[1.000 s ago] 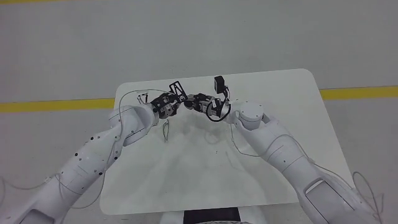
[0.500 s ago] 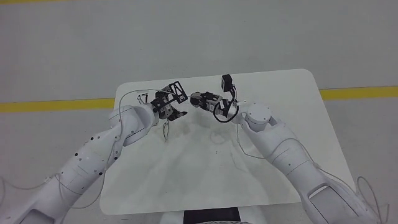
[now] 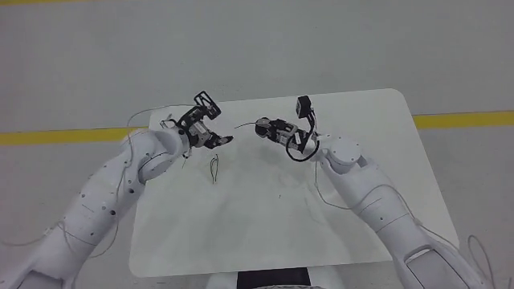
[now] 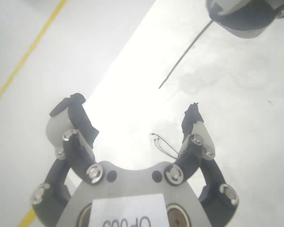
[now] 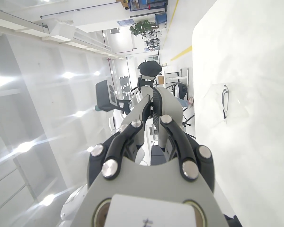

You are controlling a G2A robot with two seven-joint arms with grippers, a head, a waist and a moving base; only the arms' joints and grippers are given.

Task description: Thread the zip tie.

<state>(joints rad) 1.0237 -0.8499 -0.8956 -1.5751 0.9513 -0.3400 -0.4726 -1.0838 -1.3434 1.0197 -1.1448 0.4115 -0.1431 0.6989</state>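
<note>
A thin black zip tie [image 3: 245,124] sticks out of my right gripper [image 3: 262,129], which is shut on it above the back of the white table [image 3: 337,225]. In the left wrist view the tie's tail [image 4: 184,54] slants down from the right gripper [image 4: 246,8] and ends in the air in front of my left gripper [image 4: 135,106]. My left gripper [image 3: 217,135] hangs open and holds nothing, a short way left of the tail's tip. In the right wrist view the right gripper [image 5: 149,68] has its taped fingertips pressed together.
Loose black zip ties [image 3: 214,167] lie on the table below the left gripper, also seen as zip ties [image 4: 164,146] between its fingers and as zip ties [image 5: 224,103] on a clear sheet or bag. The table's back edge [image 4: 132,45] runs close by.
The two grippers were together at the tie a second ago. My left gripper has opened and pulled away to the left; the right gripper has shifted slightly right, keeping the tie.
</note>
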